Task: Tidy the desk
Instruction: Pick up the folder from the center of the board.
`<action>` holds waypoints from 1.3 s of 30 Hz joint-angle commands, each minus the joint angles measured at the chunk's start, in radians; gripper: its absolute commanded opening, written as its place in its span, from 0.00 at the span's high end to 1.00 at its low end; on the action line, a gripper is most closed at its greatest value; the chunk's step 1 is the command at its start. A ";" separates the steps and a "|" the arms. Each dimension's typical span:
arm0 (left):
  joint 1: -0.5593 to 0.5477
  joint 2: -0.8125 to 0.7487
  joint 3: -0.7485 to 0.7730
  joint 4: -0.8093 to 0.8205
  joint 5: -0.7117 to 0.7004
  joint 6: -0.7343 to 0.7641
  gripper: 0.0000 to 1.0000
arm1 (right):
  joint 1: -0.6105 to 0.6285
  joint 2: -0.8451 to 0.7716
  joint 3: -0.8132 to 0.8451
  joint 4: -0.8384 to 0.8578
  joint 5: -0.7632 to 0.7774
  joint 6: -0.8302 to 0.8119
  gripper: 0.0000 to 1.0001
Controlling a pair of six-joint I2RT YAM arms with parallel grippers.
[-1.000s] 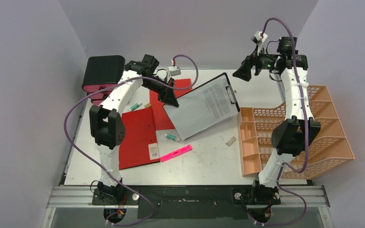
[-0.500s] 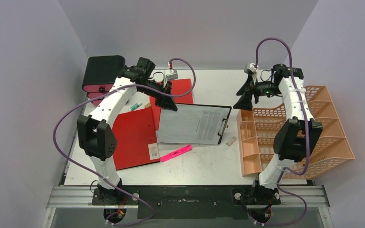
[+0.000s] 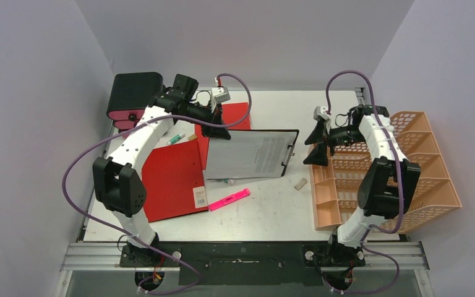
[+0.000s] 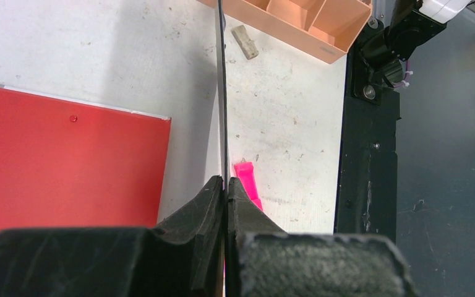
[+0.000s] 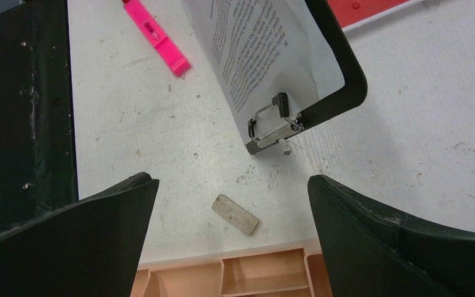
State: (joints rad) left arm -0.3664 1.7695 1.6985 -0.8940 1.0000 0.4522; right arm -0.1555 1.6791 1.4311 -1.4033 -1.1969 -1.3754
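The white scuffed desk (image 3: 272,210) carries a black clipboard (image 3: 253,153) with a printed sheet, held steeply tilted above the tabletop. My left gripper (image 3: 218,131) is shut on the clipboard's left edge; in the left wrist view the board (image 4: 221,93) shows edge-on between the closed fingers (image 4: 247,216). My right gripper (image 3: 316,153) is open and empty, hanging just right of the clipboard's clip end, over the orange rack's left edge. In the right wrist view the clip (image 5: 272,127) and a small grey eraser (image 5: 235,214) lie between my spread fingers (image 5: 99,210).
A red folder (image 3: 173,176) lies open at the left. A pink highlighter (image 3: 229,199) and the grey eraser (image 3: 300,184) lie on the desk. A green marker (image 3: 175,138) is near the black drawer box (image 3: 135,93). The orange file rack (image 3: 383,170) stands at the right.
My left gripper has turned the clipboard a little while staying nearly in place. My right arm has come down and forward toward the clip end, staying open.
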 commanded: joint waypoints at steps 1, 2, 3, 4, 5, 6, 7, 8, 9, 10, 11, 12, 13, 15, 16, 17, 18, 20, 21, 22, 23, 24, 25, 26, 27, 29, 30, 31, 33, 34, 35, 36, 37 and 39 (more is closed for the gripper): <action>-0.008 -0.088 0.001 0.058 0.037 -0.003 1.00 | 0.004 0.045 -0.003 0.002 -0.096 -0.124 0.02; -0.009 -0.093 -0.002 0.061 0.037 -0.002 1.00 | 0.004 0.062 0.002 0.001 -0.106 -0.132 0.03; -0.012 -0.100 -0.004 0.061 0.035 -0.001 1.00 | 0.005 0.079 0.007 0.001 -0.114 -0.136 0.03; -0.014 -0.106 -0.007 0.065 0.033 -0.001 1.00 | 0.006 0.099 0.016 0.001 -0.119 -0.138 0.03; -0.015 -0.113 -0.010 0.068 0.032 -0.002 1.00 | 0.010 0.117 0.021 0.000 -0.122 -0.141 0.03; -0.017 -0.119 -0.014 0.071 0.032 -0.003 1.00 | 0.017 0.142 0.028 0.001 -0.123 -0.144 0.04; -0.018 -0.123 -0.017 0.076 0.030 -0.006 1.00 | 0.023 0.159 0.035 0.000 -0.124 -0.146 0.04; -0.020 -0.126 -0.018 0.079 0.029 -0.008 1.00 | 0.032 0.173 0.039 0.000 -0.124 -0.146 0.05; -0.022 -0.129 -0.020 0.081 0.029 -0.011 1.00 | 0.043 0.184 0.042 0.001 -0.124 -0.148 0.05; -0.022 -0.132 -0.021 0.085 0.032 -0.014 1.00 | 0.052 0.191 0.044 0.001 -0.125 -0.150 0.05; -0.022 -0.135 -0.023 0.090 0.034 -0.020 1.00 | 0.061 0.197 0.047 0.001 -0.129 -0.151 0.06; -0.022 -0.138 -0.025 0.096 0.036 -0.026 1.00 | 0.070 0.203 0.050 0.001 -0.135 -0.152 0.07; -0.022 -0.140 -0.026 0.099 0.038 -0.027 1.00 | 0.078 0.207 0.053 0.001 -0.139 -0.153 0.09; -0.022 -0.143 -0.025 0.101 0.042 -0.033 1.00 | 0.090 0.215 0.061 0.001 -0.150 -0.153 0.11; -0.022 -0.144 -0.024 0.102 0.044 -0.035 1.00 | 0.095 0.221 0.064 0.001 -0.155 -0.152 0.13; -0.022 -0.146 -0.024 0.104 0.045 -0.036 1.00 | 0.098 0.226 0.067 0.001 -0.157 -0.150 0.15; -0.022 -0.148 -0.026 0.107 0.046 -0.039 1.00 | 0.102 0.230 0.069 0.001 -0.160 -0.146 0.19; -0.022 -0.150 -0.030 0.113 0.047 -0.042 1.00 | 0.107 0.230 0.064 0.000 -0.163 -0.143 0.26; -0.022 -0.152 -0.033 0.118 0.046 -0.044 1.00 | 0.107 0.226 0.055 0.000 -0.165 -0.146 0.31; -0.022 -0.154 -0.037 0.121 0.045 -0.046 1.00 | 0.107 0.218 0.043 0.000 -0.165 -0.152 0.38; -0.022 -0.154 -0.039 0.126 0.043 -0.048 1.00 | 0.109 0.212 0.035 0.000 -0.165 -0.156 0.46; -0.022 -0.154 -0.040 0.129 0.042 -0.050 1.00 | 0.109 0.205 0.027 0.000 -0.165 -0.160 0.54; -0.021 -0.152 -0.040 0.131 0.042 -0.053 1.00 | 0.109 0.199 0.019 0.000 -0.164 -0.166 0.63; -0.021 -0.151 -0.040 0.132 0.041 -0.053 1.00 | 0.110 0.196 0.014 0.000 -0.165 -0.170 0.70; -0.020 -0.151 -0.040 0.133 0.041 -0.055 1.00 | 0.111 0.192 0.010 0.000 -0.167 -0.173 0.77; -0.020 -0.151 -0.040 0.135 0.041 -0.057 1.00 | 0.115 0.191 0.012 0.000 -0.166 -0.173 0.91; -0.019 -0.150 -0.040 0.137 0.040 -0.059 1.00 | 0.117 0.191 0.016 0.000 -0.163 -0.171 0.94; -0.019 -0.152 -0.041 0.138 0.039 -0.059 1.00 | 0.118 0.189 0.022 0.000 -0.158 -0.166 0.95; -0.017 -0.152 -0.043 0.139 0.034 -0.062 1.00 | 0.119 0.183 0.033 0.000 -0.146 -0.150 0.95; -0.017 -0.154 -0.044 0.139 0.027 -0.062 1.00 | 0.119 0.179 0.044 0.000 -0.140 -0.138 0.95; -0.016 -0.154 -0.046 0.140 0.021 -0.064 1.00 | 0.119 0.175 0.053 0.000 -0.131 -0.124 0.95; -0.015 -0.154 -0.046 0.141 0.013 -0.066 0.99 | 0.119 0.168 0.062 0.000 -0.123 -0.112 0.95; -0.012 -0.154 -0.046 0.142 0.008 -0.069 0.92 | 0.119 0.160 0.074 0.000 -0.112 -0.096 0.95; -0.004 -0.155 -0.046 0.158 -0.002 -0.089 0.64 | 0.117 0.150 0.107 0.001 -0.085 -0.047 0.95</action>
State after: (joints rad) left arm -0.3832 1.6646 1.6444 -0.8024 0.9874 0.3977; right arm -0.0441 1.9053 1.4574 -1.4010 -1.2819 -1.4815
